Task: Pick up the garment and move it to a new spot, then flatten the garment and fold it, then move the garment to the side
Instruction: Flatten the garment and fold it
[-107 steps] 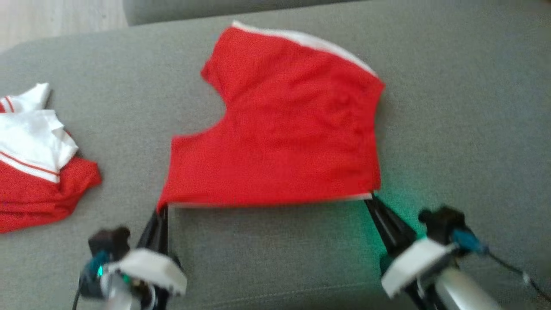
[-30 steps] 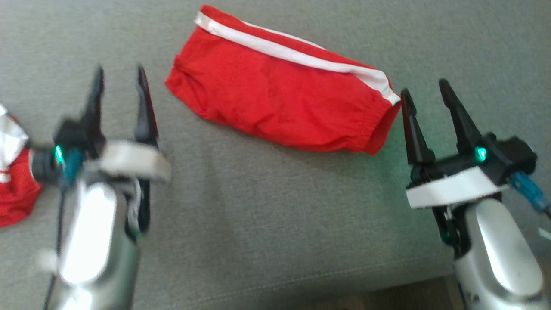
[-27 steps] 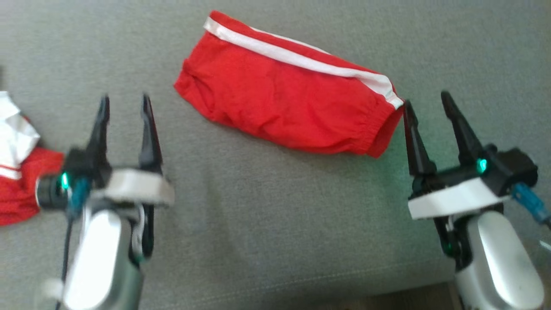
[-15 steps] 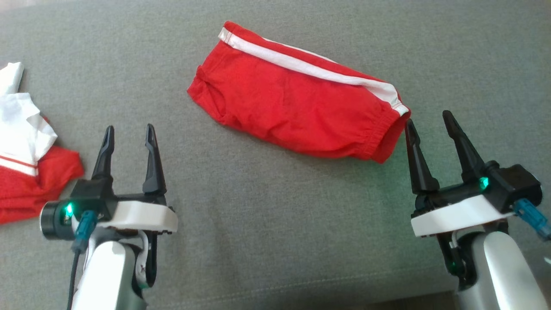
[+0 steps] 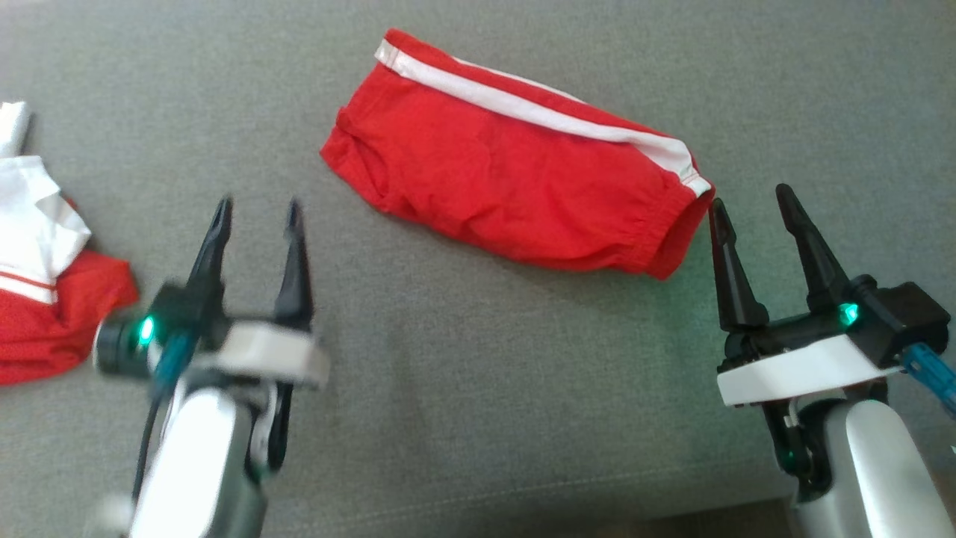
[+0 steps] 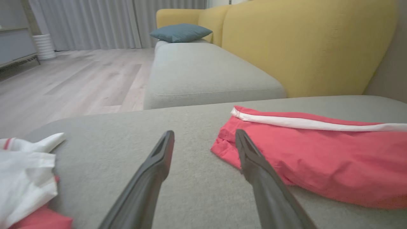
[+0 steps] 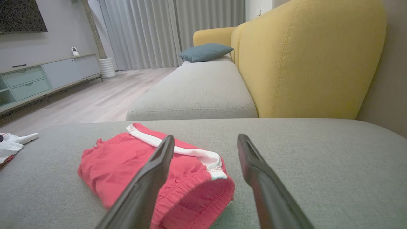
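The garment (image 5: 515, 179), red shorts with a white side stripe, lies folded in half on the grey cushion (image 5: 478, 359), its elastic waistband at the right end. My left gripper (image 5: 258, 213) hovers open to the lower left of it, nothing between its fingers; in the left wrist view the garment (image 6: 318, 159) lies just right of the fingers. My right gripper (image 5: 750, 198) stands open just right of the waistband, apart from it. From the right wrist the garment (image 7: 152, 171) lies ahead, partly behind the left finger (image 7: 149, 178).
A second red and white garment (image 5: 45, 291) lies bunched at the cushion's left edge. The cushion's front edge (image 5: 523, 508) runs along the bottom. A yellow sofa back (image 7: 305, 57), another grey seat (image 7: 197, 92) and a wooden floor (image 6: 63, 86) lie beyond.
A few seconds ago both grippers held the shorts spread by one side edge; the shorts now lie folded and released. In the last second the left gripper moved right, toward the shorts.
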Controlling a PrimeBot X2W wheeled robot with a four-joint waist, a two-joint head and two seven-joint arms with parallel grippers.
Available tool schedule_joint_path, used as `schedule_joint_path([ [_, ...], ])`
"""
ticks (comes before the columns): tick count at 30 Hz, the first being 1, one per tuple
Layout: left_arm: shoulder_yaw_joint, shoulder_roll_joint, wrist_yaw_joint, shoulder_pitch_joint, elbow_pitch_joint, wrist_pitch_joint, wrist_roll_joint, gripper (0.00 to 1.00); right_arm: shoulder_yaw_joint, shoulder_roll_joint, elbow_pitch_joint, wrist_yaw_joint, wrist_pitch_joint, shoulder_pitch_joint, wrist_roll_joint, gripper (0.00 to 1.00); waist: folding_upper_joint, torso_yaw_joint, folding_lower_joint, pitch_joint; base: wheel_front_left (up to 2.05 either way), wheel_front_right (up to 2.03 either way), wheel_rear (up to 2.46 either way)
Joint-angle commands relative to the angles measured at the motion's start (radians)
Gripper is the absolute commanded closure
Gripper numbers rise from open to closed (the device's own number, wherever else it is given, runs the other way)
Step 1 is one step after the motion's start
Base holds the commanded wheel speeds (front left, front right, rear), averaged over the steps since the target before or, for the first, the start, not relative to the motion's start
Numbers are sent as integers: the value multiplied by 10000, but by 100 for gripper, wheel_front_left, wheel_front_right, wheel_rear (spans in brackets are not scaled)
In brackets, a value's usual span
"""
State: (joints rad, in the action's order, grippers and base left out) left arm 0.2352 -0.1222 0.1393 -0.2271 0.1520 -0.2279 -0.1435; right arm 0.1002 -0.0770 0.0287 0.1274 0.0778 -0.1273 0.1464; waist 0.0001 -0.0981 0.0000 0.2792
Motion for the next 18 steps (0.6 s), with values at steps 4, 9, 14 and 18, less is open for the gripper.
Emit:
schedule_joint_path([
  [4, 58, -117, -496, -2116, 489, 760, -26, 0, 244, 51, 409, 33, -21, -184, -46, 0, -1, -239, 0, 390, 0, 0, 0],
  [9, 289, -102, -1103, -4005, 2433, 1874, -190, 0, 455, 94, 286, 33, 4, -412, 61, 0, -1, -730, 0, 745, 0, 0, 0],
  [14, 507, -304, -1389, -5335, 4625, 2959, -53, 0, 564, 157, 86, 33, 116, -508, 246, 0, -1, -1202, 0, 999, 0, 0, 0],
  [18, 571, -490, -1296, -5875, 5803, 3603, 91, 0, 573, 187, -57, 33, 170, -497, 339, 0, -1, -1389, 0, 1067, 0, 0, 0],
])
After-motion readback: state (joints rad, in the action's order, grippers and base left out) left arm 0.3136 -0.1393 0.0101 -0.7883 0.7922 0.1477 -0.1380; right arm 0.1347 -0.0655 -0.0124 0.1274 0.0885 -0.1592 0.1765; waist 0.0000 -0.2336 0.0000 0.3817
